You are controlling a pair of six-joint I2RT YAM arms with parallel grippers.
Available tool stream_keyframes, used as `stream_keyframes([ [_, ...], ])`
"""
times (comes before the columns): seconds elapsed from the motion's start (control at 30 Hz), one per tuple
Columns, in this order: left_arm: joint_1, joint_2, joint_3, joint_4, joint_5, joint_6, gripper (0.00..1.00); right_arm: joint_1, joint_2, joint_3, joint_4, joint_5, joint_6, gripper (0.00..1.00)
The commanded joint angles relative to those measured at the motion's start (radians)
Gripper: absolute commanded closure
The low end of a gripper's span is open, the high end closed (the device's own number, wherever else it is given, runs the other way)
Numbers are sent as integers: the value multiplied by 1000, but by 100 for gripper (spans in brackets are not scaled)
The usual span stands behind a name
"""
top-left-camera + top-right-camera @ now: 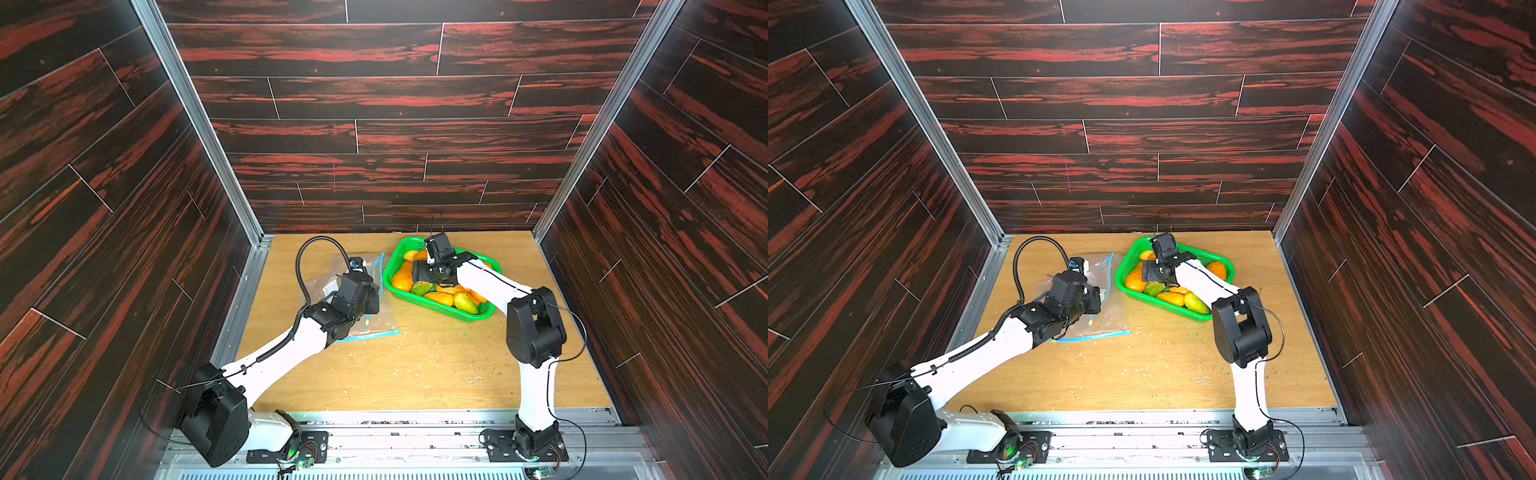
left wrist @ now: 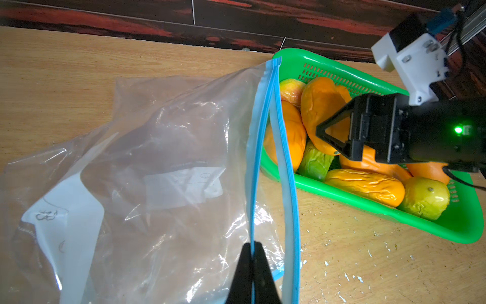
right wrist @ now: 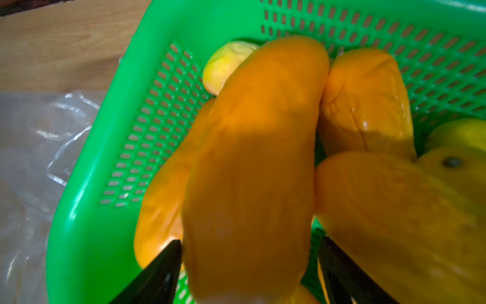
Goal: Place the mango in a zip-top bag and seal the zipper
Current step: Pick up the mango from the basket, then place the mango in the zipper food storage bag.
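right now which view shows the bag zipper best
Left wrist view: the zipper is close, strips parted, left pincer shut on one. Both top views show only thin blue lines; the right wrist shows none.

Wood tbl (image 1: 436, 374) — zip-top bag (image 1: 385, 315) left, green basket (image 2: 460, 231) right — crumbs (image 1: 476, 380) scattered.

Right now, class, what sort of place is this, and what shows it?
Probably a robot test cell, not a kitchen: two robot arms mounted on a metal rail, dark wall panels boxing in a tabletop, and a green basket of mangoes.
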Motion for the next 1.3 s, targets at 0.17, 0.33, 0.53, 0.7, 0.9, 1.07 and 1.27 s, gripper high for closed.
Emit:
stream_keyframes([
  [0.17,11,-32,-9,6,4,-8,100,-12,83,91,-34,28,31,15],
  [0.33,15,-32,-10,6,4,-8,100,-11,40,53,7,15,20,44],
  [0.53,28,-37,-9,10,16,-8,100,-10,-144,-122,95,-103,-31,74],
  [0.7,35,-33,-26,40,23,4,100,31,-370,-348,176,-264,-76,80],
  [0.9,41,-3,-3,43,90,34,100,82,-551,-556,330,-683,-37,84],
  [1.07,44,-14,0,53,169,50,100,133,-515,-539,358,-847,-27,85],
  [1.27,43,-60,-34,56,188,60,100,137,-418,-461,304,-841,-5,86],
])
